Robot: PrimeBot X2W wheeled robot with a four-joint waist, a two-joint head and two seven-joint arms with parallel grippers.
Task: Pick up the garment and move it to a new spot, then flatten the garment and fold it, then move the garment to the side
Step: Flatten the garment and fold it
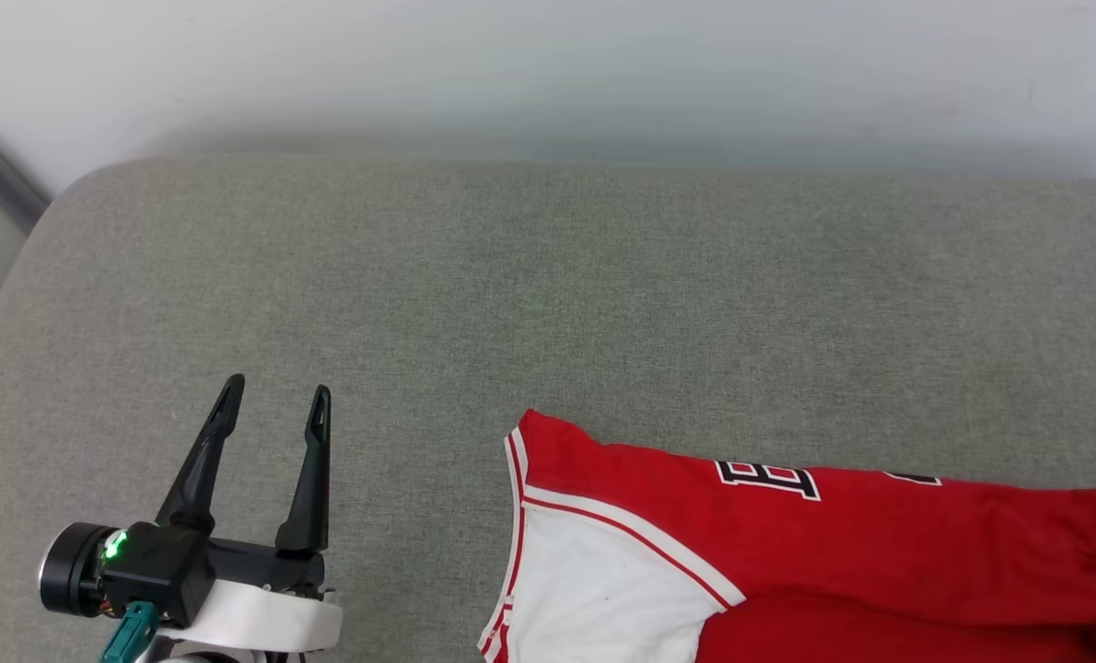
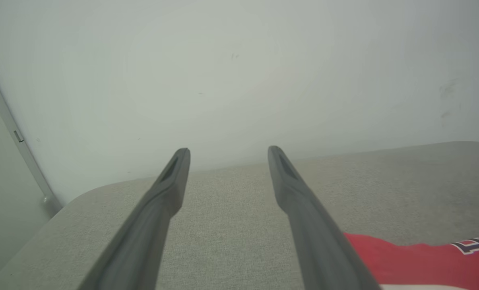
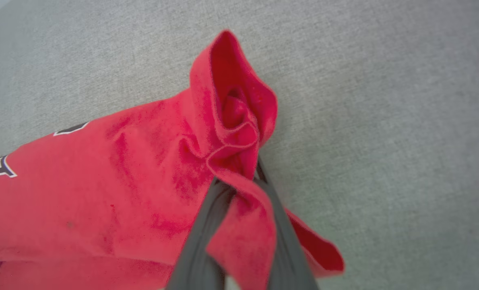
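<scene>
Right hand (image 3: 241, 179): clenched on a bunched fold of the red shirt (image 3: 102, 181), the cloth puckered up between and over its two dark fingers. From the pinch the fabric runs out leftward in a loose, creased sheet. A small flap of it lies on the right of the fingers.

In the head view the shirt lies at the near right of the grey padded surface (image 1: 548, 276). A white sleeve (image 1: 603, 589) with striped trim lies at its left end, and black block lettering (image 1: 769, 479) runs along its far edge. Its right part runs out of view.

Left hand (image 1: 276, 391): released and empty, fingers spread and pointing toward the far side. It stands over bare surface at the near left, well apart from the sleeve. Beyond the surface is a pale wall (image 1: 548, 64).

Step in hand, as judged: the folding, with the grip taken but most of the cloth not yet raised. The next move calls for lifting by this one pinch and folding the held end over onto the rest of the shirt. The bunched hold must be kept tight so that it does not slip. The free left hand can stay clear while the right one folds.
</scene>
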